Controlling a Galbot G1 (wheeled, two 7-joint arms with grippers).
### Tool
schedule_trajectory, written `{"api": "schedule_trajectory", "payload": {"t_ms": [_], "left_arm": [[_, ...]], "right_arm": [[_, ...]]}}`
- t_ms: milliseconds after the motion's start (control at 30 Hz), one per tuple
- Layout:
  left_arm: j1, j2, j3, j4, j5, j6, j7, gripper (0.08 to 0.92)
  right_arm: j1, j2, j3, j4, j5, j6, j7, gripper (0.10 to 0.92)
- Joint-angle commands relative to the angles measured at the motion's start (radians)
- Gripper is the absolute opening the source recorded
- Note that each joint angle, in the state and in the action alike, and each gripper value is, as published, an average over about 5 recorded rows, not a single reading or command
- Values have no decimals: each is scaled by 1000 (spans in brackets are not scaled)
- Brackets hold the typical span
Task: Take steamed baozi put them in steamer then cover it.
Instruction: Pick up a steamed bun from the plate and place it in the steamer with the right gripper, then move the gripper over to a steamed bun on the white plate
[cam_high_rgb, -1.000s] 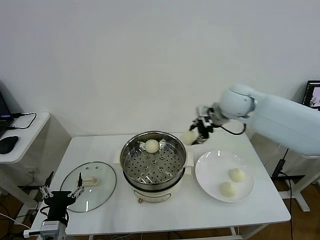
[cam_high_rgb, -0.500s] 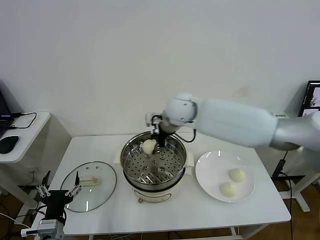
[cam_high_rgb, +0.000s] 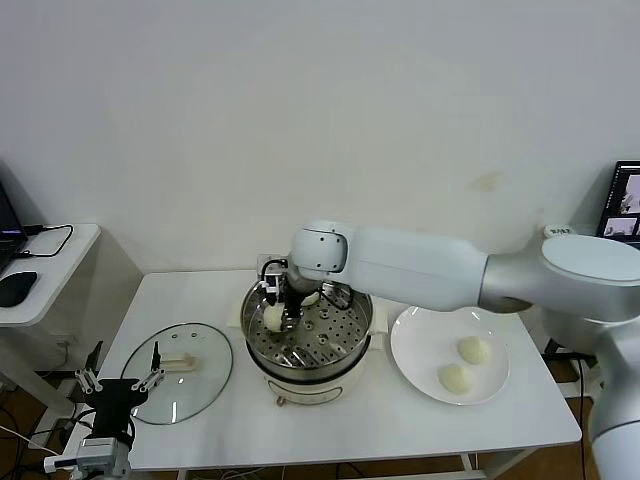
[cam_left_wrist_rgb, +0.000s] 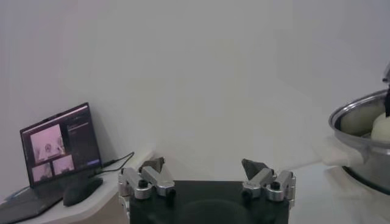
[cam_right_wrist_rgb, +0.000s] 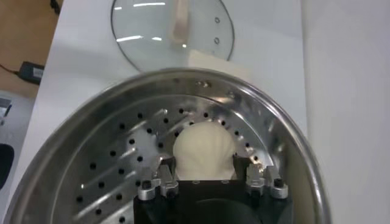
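Four baozi in view. Right gripper (cam_high_rgb: 277, 312) is down inside the steamer (cam_high_rgb: 352, 341), over the perforated tray on its left side, jaws opening around one baozi (cam_high_rgb: 272, 316); the right wrist view shows that bun (cam_right_wrist_rgb: 203, 151) seated between the jaws just above the tray holes, can't tell if it touches the tray. Second baozi (cam_high_rgb: 310, 297) sits on the tray toward the back, mostly hidden behind the gripper and arm. Other two baozi (cam_high_rgb: 474, 350) (cam_high_rgb: 455, 377) lie on the white plate (cam_high_rgb: 420, 345), just right of the steamer, side by side but apart, toward the plate's right half. Steamer is mid-bench (cam_high_rgb: 340, 425), steel pot on a cream base, uncovered. Glass lid (cam_high_rgb: 205, 375) lies flat on the bench left of the steamer, cream handle up, close to the pot but not touching; it also shows in the right wrist view (cam_right_wrist_rgb: 152, 33) beyond the pot rim. Left gripper (cam_high_rgb: 122, 393) is parked raised above the bench's front-left corner, near the lid's edge, jaws open and holding nothing; its wrist view (cam_left_wrist_rgb: 207, 181) shows both fingers spread wide, with the steamer rim (cam_left_wrist_rgb: 359, 122) at the frame edge. A laptop (cam_left_wrist_rgb: 58, 146) and mouse (cam_high_rgb: 15, 288) sit on a side desk to the left.
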Motion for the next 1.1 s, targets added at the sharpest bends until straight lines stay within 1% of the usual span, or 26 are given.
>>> {"api": "schedule_trajectory", "payload": {"t_ms": [33,133,200,300,500,600,667,767,867,1100], "left_arm": [[0,1,0,0,1,1,1,823],[-1,0,2,-1,1,1,1,823],[0,0,2,-2,2,1,2,823],[0,3,1,-5,1,1,2,823],[-3,6,7,-8,3,3,4,823],[-3,6,16,-6,8,2,3,823],[-2,6,22,-4,12,2,3,823],[0,4,32,0,16,1,2,823],[1,1,42,2,21,0,2,823],[6,-10,56,-3,36,0,3,823]], "right_arm": [[13,-9,-2,17,-7,-12,-27,635],[67,-81,-3,70,-42,-8,-105,717],[115,-157,-10,114,-86,13,-174,770],[180,-299,-23,193,-159,74,-271,813],[219,-607,-4,353,-261,232,-418,822],[200,-772,24,406,-330,316,-470,823],[177,-852,40,427,-376,359,-493,823],[127,-924,47,449,-447,402,-502,823],[41,-967,59,461,-523,434,-482,823],[-221,-983,197,436,-658,456,-425,823]]}}
